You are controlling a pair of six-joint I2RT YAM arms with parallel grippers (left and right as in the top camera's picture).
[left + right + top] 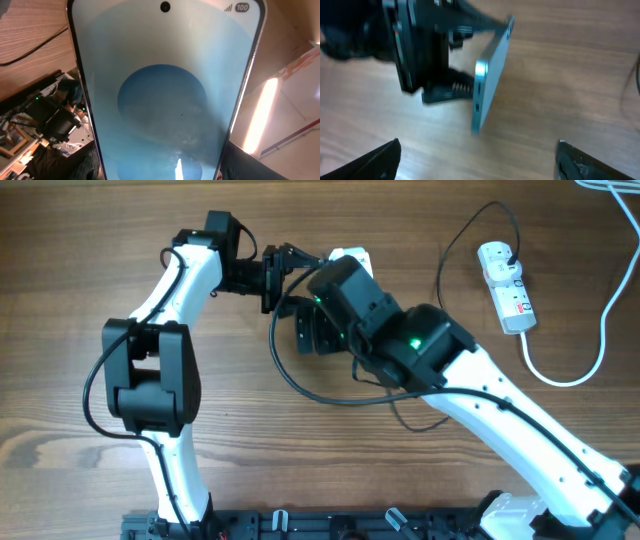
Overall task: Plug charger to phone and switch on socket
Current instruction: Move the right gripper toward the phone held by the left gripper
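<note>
The phone (165, 90) fills the left wrist view with its blue-green screen lit. My left gripper (160, 167) is shut on its two long edges. From overhead the phone is hidden under the right gripper. In the right wrist view the phone (490, 75) stands on edge above the wood. My right gripper (477, 162) is open just before it, with nothing between the fingers. The white socket (506, 286) lies at the far right. The charger cable (447, 270) runs from it toward the arms; its plug tip is hidden.
The socket's thick white cord (575, 375) loops off to the right edge. A black cable (330, 397) curves over the wood below the two grippers. The right arm (500, 405) crosses the table from the lower right.
</note>
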